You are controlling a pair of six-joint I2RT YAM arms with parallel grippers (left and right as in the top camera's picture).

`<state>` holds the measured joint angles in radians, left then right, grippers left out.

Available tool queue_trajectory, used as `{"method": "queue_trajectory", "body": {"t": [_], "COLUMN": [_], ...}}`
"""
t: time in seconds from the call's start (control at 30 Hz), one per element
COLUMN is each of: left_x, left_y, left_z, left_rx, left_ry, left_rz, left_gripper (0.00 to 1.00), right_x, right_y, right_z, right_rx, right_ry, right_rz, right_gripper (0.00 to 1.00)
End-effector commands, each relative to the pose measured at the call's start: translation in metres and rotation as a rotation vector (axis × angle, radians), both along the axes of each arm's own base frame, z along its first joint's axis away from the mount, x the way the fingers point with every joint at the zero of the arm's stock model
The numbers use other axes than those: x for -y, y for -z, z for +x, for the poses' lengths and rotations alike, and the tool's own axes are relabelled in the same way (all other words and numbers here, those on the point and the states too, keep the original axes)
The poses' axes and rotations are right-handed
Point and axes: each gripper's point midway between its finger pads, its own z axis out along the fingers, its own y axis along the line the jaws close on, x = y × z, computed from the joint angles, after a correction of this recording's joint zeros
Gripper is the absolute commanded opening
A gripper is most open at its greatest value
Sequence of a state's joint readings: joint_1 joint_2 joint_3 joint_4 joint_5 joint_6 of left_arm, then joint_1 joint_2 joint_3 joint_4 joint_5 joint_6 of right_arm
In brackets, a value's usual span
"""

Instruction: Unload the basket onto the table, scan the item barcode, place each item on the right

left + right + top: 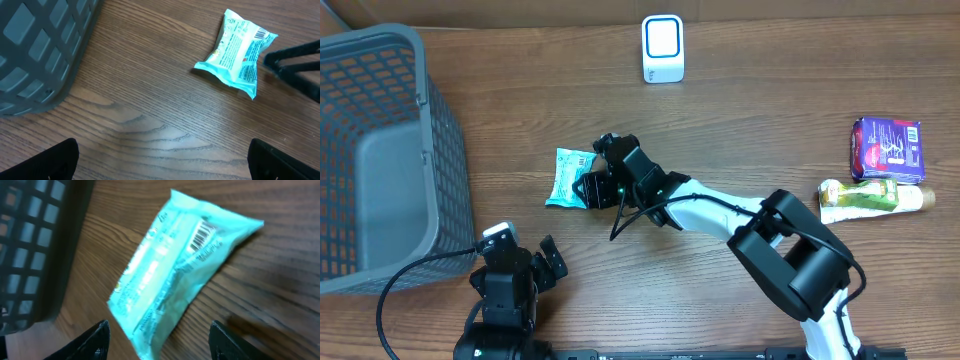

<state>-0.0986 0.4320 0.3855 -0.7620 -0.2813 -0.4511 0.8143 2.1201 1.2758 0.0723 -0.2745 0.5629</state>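
The table [750, 110] is brown wood with a strong grain running side to side, and it fills nearly the whole overhead view; past its far edge only a thin tan strip shows, too little to tell what it is. A grey mesh basket [380, 150] stands on the left side of the table. The teal packet [565, 176] lies flat on the bare wood left of centre, just right of the basket and apart from it, with its barcode [200, 235] facing up near one end. The right jaws stand partly open over the packet, one finger on each side of it, gripping nothing that the views show. The left jaws hang wide open and empty near the front edge, below the basket's corner, well apart from the packet. A black cable [400, 290] loops across the wood beside that arm. A white scanner with a blue frame [663, 48] stands upright at the far edge. At the right side lie a purple packet [887, 148] and, just in front of it, a green and yellow tube [875, 195]
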Motion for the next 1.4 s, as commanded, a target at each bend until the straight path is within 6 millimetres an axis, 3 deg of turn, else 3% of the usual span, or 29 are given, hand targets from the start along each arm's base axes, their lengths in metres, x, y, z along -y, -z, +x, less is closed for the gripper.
{"method": "queue_trajectory", "body": {"t": [0.0,0.17,0.63,0.87,0.97,1.03,1.17,1.37], "left_x": [-0.002,-0.002,-0.002,-0.002,-0.002,-0.002,-0.002,-0.002], "left_y": [-0.003,-0.003,-0.003,-0.003,-0.003,-0.003,-0.003,-0.003], "left_z": [0.001,0.001,0.001,0.001,0.001,0.001,0.001,0.001], "left_rx": [0.015,0.015,0.015,0.015,0.015,0.015,0.015,0.015], "left_ry": [-0.019,-0.019,-0.020,-0.019,-0.019,-0.019,-0.019,-0.019], "left_rz": [-0.003,-0.003,-0.003,-0.003,-0.003,-0.003,-0.003,-0.003], "left_gripper": [1.00,1.00,0.99,1.00,1.00,1.00,1.00,0.99], "right_x": [-0.008,-0.003,-0.003,-0.008,-0.006,-0.006,-0.001,0.040], "right_y": [0.008,0.024,0.054,0.060,0.063,0.064,0.049,0.010], "right_z": [-0.001,0.005,0.006,-0.004,-0.007,-0.011,-0.008,0.020], "right_rx": [-0.001,-0.080,-0.103,-0.094,-0.109,-0.132,-0.172,-0.160], "right_ry": [0.010,0.120,0.156,0.155,0.151,0.130,0.109,0.146], "right_rz": [-0.001,-0.003,-0.015,-0.049,-0.062,-0.054,-0.021,-0.044], "right_gripper": [0.62,0.58,0.49,0.36,0.22,0.08,0.04,0.04]}}
